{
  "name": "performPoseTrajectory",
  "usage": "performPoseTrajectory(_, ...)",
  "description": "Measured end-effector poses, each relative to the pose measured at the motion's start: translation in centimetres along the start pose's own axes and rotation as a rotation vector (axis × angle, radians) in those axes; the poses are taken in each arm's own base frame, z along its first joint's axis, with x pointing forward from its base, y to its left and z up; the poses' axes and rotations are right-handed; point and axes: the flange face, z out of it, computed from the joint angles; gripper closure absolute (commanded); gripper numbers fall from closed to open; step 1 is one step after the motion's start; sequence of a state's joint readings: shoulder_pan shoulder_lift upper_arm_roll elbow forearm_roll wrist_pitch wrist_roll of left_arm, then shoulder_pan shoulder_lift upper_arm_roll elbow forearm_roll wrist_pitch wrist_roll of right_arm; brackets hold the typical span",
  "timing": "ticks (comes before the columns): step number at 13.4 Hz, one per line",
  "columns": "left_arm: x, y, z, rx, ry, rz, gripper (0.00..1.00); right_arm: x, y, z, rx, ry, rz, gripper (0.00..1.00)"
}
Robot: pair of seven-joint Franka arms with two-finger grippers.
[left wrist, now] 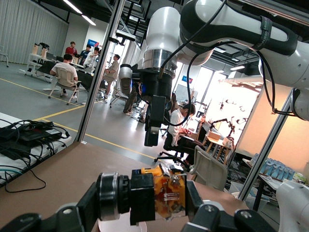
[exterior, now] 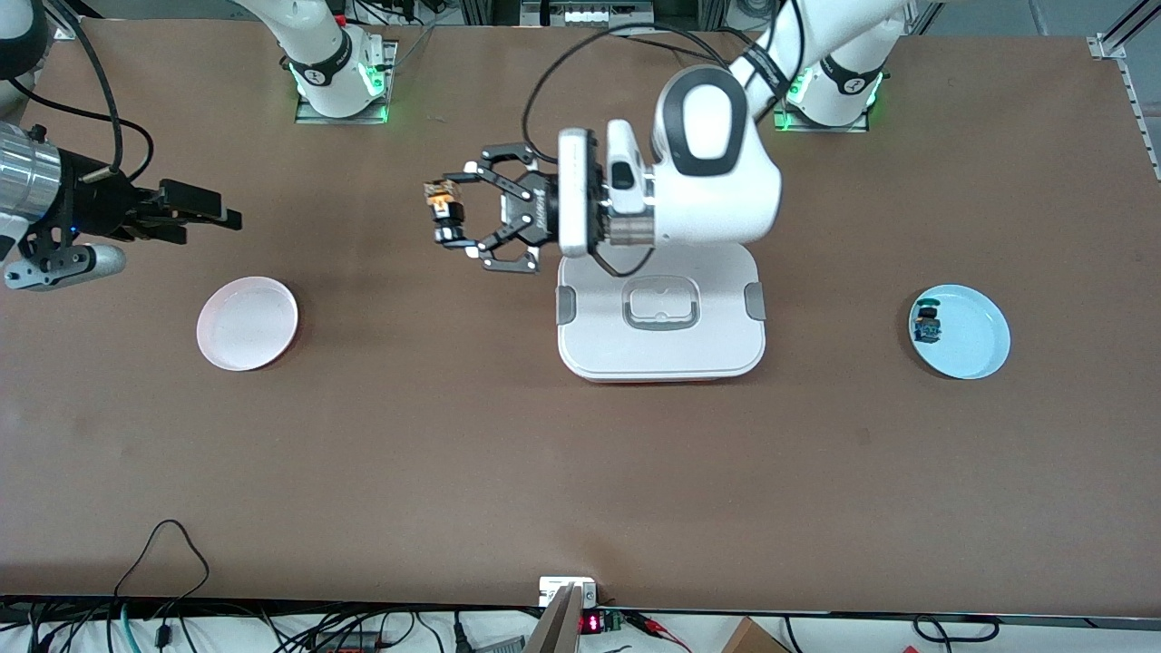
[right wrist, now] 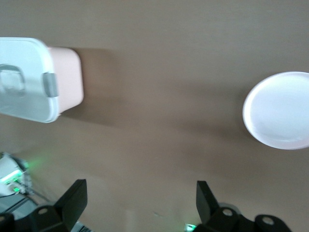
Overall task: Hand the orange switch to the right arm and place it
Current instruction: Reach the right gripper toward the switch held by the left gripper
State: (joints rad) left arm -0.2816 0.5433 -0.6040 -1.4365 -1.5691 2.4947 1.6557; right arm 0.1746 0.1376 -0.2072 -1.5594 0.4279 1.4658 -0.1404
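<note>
My left gripper (exterior: 447, 216) is up in the air over the table between the white box and the pink plate, lying level and shut on the orange switch (exterior: 442, 196). In the left wrist view the switch (left wrist: 157, 195) sits crosswise between the pads of the left gripper (left wrist: 142, 202), with its black body and silver ring at one pad and its orange block at the other. My right gripper (exterior: 210, 223) hovers at the right arm's end of the table, open and empty, its slim fingers pointing mostly down at the table. It also shows in the left wrist view (left wrist: 152, 126) and in its own view (right wrist: 140, 191).
A pink plate (exterior: 247, 323) (right wrist: 280, 110) lies below the right gripper. A white lidded box (exterior: 660, 313) (right wrist: 29, 79) sits mid-table under the left arm. A blue plate (exterior: 978, 337) toward the left arm's end holds a blue-and-green switch (exterior: 927, 324).
</note>
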Motion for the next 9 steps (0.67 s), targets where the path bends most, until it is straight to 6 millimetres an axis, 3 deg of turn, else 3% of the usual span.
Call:
performPoseTrajectory(4,0.3,1.2,1.5,0.059,-0.005,0.003,1.00,1.3,-0.5,3.3,0.339,-0.024,0.025,0.00)
performPoseTrajectory(7,-0.2,1.1,1.7,0.067,-0.012,-0.001,1.00,1.9,-0.9,7.0,0.706,-0.081,0.176,0.00)
performPoseTrajectory(9,-0.3,0.9,1.7,0.069,-0.011,-0.004,1.00,2.3,-1.0,8.9,0.829,-0.128,0.270,0.00)
